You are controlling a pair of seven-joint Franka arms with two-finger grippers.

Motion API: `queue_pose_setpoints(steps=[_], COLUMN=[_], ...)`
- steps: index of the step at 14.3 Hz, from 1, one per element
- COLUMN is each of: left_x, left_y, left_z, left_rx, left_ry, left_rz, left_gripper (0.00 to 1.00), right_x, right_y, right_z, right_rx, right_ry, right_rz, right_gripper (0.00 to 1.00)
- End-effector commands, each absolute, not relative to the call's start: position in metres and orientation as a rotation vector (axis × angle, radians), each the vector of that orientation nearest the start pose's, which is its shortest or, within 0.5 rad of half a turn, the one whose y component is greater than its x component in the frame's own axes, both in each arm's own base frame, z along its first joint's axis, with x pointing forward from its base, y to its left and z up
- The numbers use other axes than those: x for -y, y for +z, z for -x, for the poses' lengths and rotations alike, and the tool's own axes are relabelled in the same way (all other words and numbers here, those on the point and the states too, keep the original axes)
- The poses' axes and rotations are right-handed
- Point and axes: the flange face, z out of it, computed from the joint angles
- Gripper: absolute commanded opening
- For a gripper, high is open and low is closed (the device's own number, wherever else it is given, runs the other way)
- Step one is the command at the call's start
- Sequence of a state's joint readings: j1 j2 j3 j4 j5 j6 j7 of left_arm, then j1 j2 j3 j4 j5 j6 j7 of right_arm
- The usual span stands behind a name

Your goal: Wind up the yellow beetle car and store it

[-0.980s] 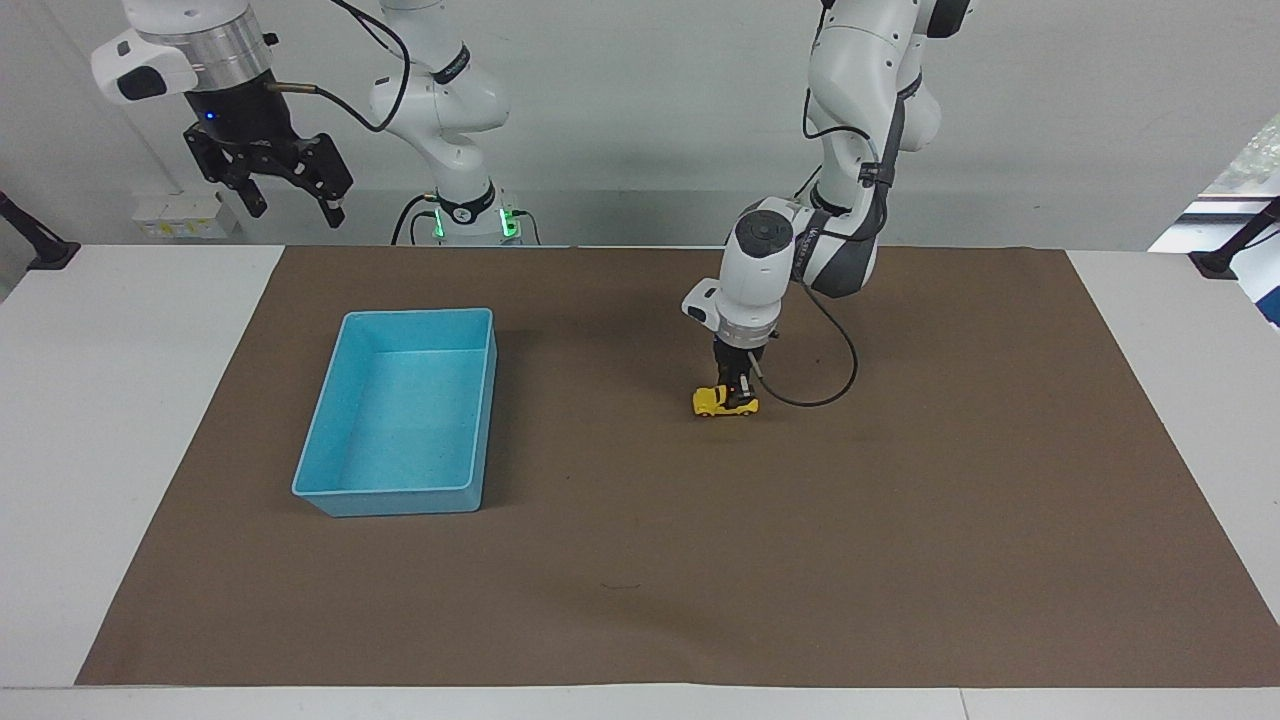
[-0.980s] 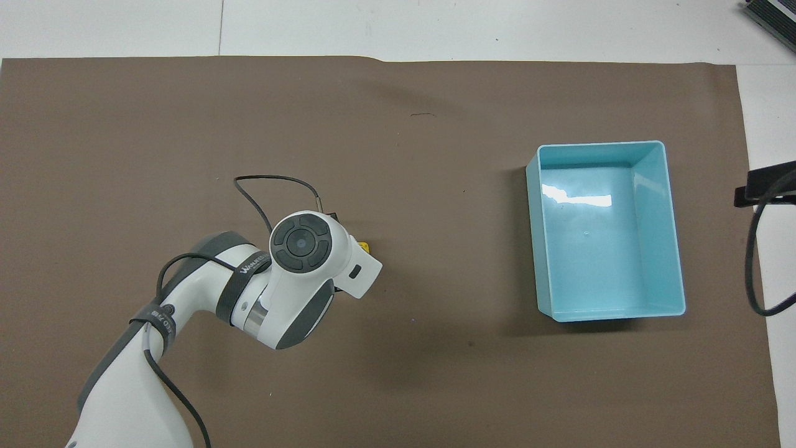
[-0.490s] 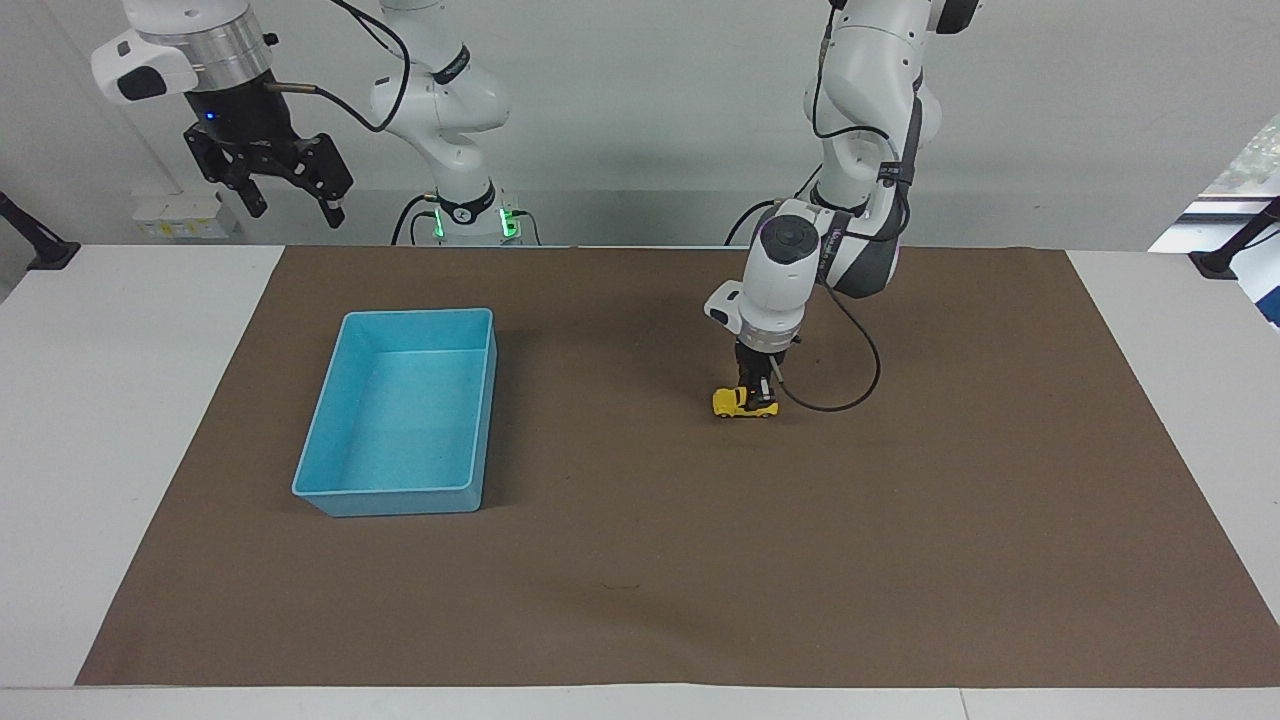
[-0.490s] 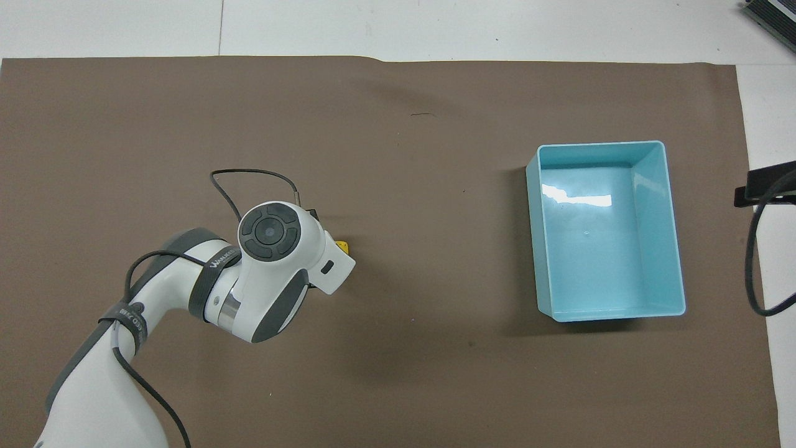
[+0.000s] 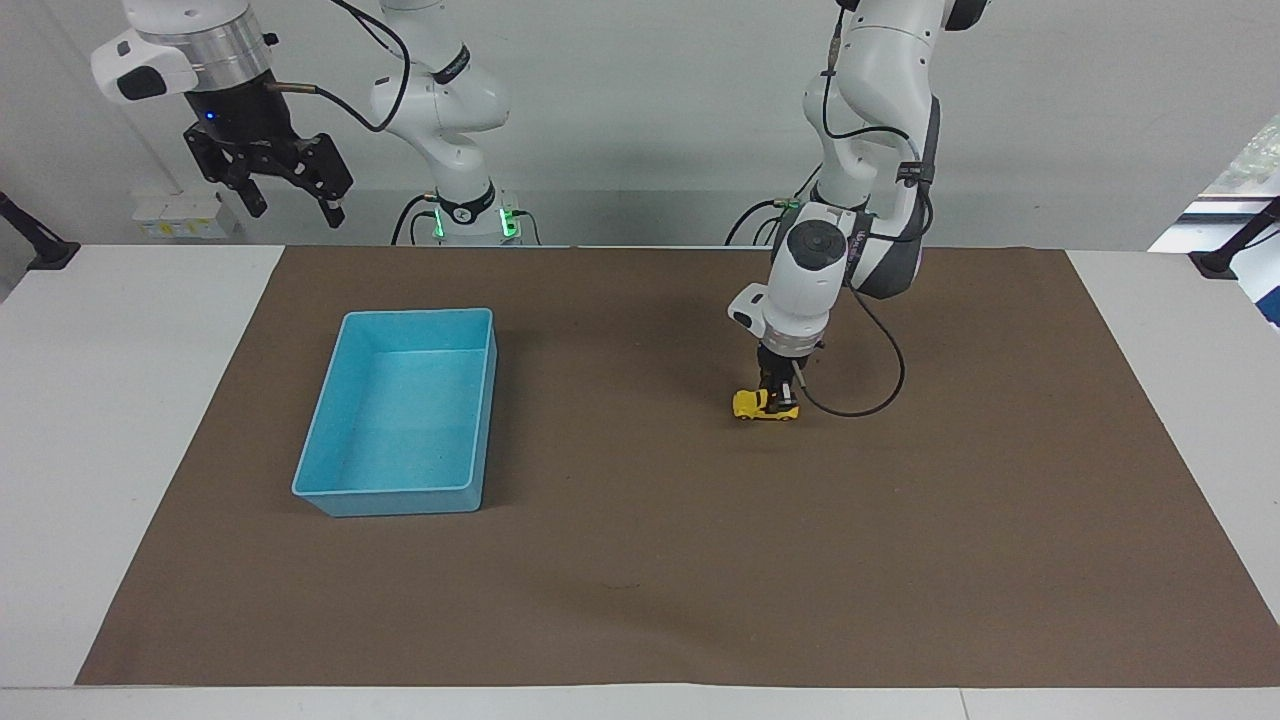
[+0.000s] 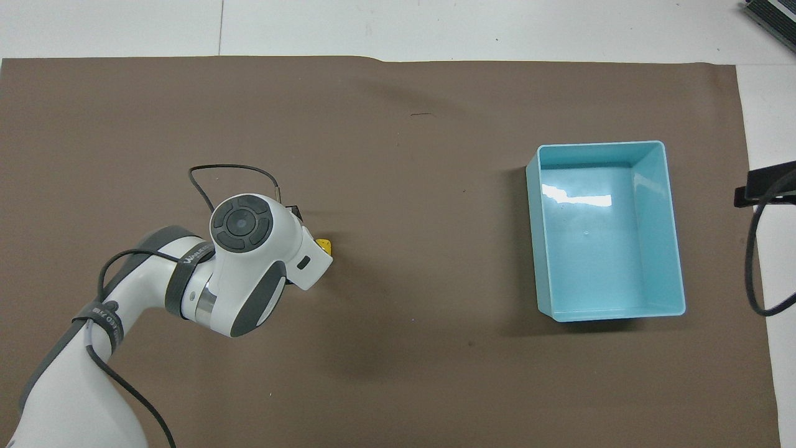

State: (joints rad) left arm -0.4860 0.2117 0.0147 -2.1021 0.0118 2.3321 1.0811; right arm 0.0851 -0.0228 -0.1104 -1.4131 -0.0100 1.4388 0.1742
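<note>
Brown mat (image 5: 640, 560), left gripper (image 5: 778, 398) pointing down, clamped on yellow beetle car (image 5: 764, 405), right gripper (image 5: 290, 195) raised, waiting, fingers spread

Bright yellow beetle car (image 5: 765, 404), light blue bin (image 5: 330, 435), plain brown mat (image 5: 640, 560), white table (image 5: 110, 400).

High cam facing robots, steep overhead cam, both share mat (image 5: 640, 560)

Robotics lab, two white robot arms (image 5: 860, 120), brown mat (image 5: 640, 560) on white table (image 5: 120, 420)
</note>
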Motion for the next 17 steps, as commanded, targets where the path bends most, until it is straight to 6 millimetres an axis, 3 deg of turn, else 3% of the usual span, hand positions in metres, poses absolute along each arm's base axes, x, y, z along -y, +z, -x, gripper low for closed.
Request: queue_pose_setpoints(steps=[1, 7, 9, 13, 15, 16, 17], left_x=[0.231, 0.189, 0.184, 0.150, 0.149, 0.154, 0.158], left_y=[0.294, 0.291, 0.291, 0.289, 0.288, 0.292, 0.300], left_z=[-0.520, -0.536, -0.538, -0.547, -0.548, -0.548, -0.546], left_rx=[-2.201, -2.203, -2.222, -2.223, -2.229, -2.223, -2.228], left_ry=[0.020, 0.031, 0.031, 0.039, 0.044, 0.037, 0.060], left_rz=[2.213, 2.216, 2.197, 2.201, 2.197, 2.199, 2.205], left_gripper=[0.00, 0.00, 0.00, 0.00, 0.00, 0.37, 0.99], right_x=[0.016, 0.016, 0.016, 0.015, 0.016, 0.016, 0.016], right_y=[0.698, 0.698, 0.698, 0.698, 0.698, 0.698, 0.698], right_z=[-0.528, -0.528, -0.528, -0.528, -0.528, -0.528, -0.528], right_rx=[-0.355, -0.355, -0.355, -0.353, -0.355, -0.355, -0.355], right_ry=[-0.084, -0.084, -0.084, -0.084, -0.084, -0.084, -0.087], right_rz=[3.106, 3.106, 3.104, 3.106, 3.106, 3.106, 3.105], right_gripper=[1.00, 1.00, 1.00, 1.00, 1.00, 1.00, 1.00])
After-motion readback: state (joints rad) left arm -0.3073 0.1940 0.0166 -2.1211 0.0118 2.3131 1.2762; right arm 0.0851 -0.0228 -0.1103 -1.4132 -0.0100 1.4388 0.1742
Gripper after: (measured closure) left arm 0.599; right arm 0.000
